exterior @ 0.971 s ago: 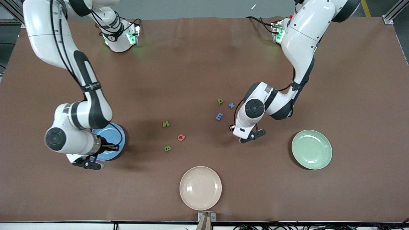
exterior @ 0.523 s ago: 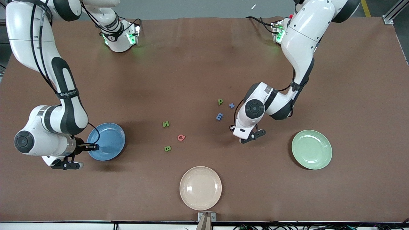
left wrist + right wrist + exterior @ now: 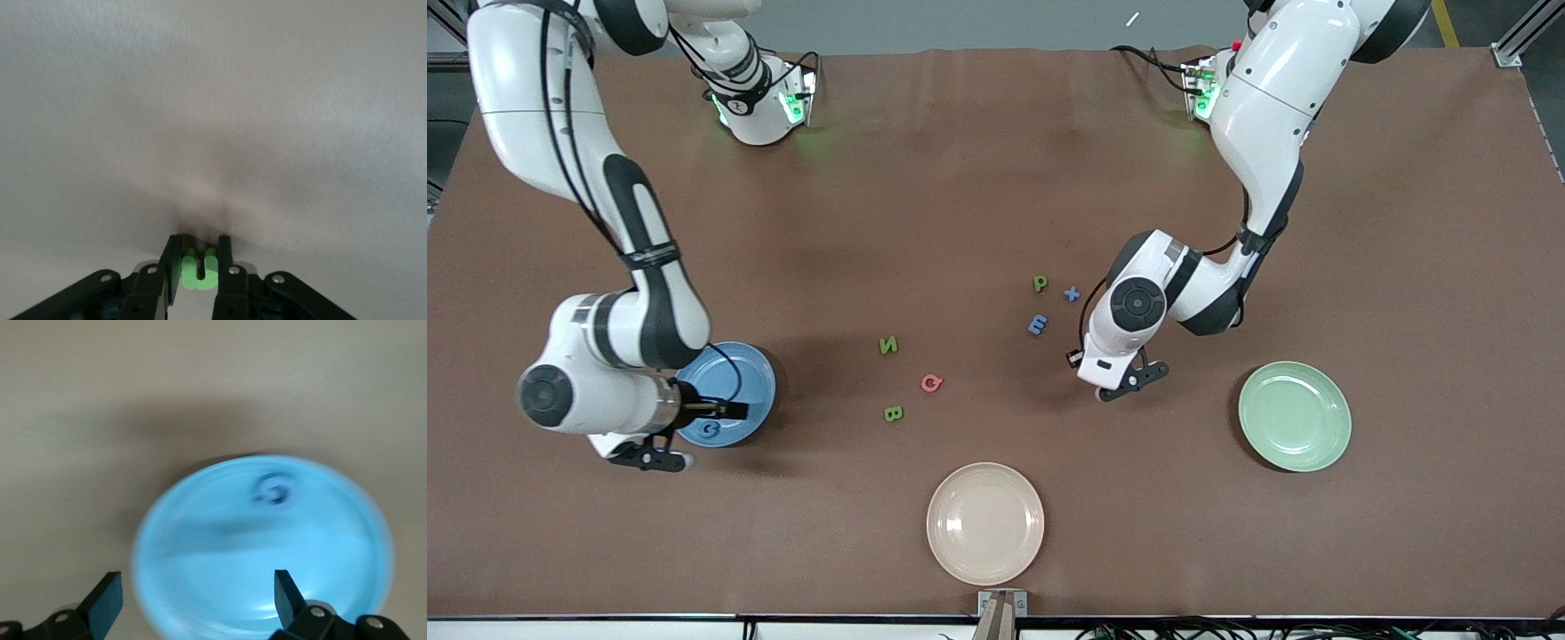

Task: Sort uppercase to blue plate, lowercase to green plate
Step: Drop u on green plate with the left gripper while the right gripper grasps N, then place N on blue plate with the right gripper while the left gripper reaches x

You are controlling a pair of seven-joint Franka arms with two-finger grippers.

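Two grippers are at work: the right gripper [image 3: 193, 600] hangs over the blue plate [image 3: 751, 378] with its fingers spread wide and empty, and the blue G [image 3: 710, 430] lies on that plate. The left gripper [image 3: 198, 257] is clamped on the green n [image 3: 199, 270], low over the table near the blue m [image 3: 1038, 324], well apart from the green plate [image 3: 1294, 415].
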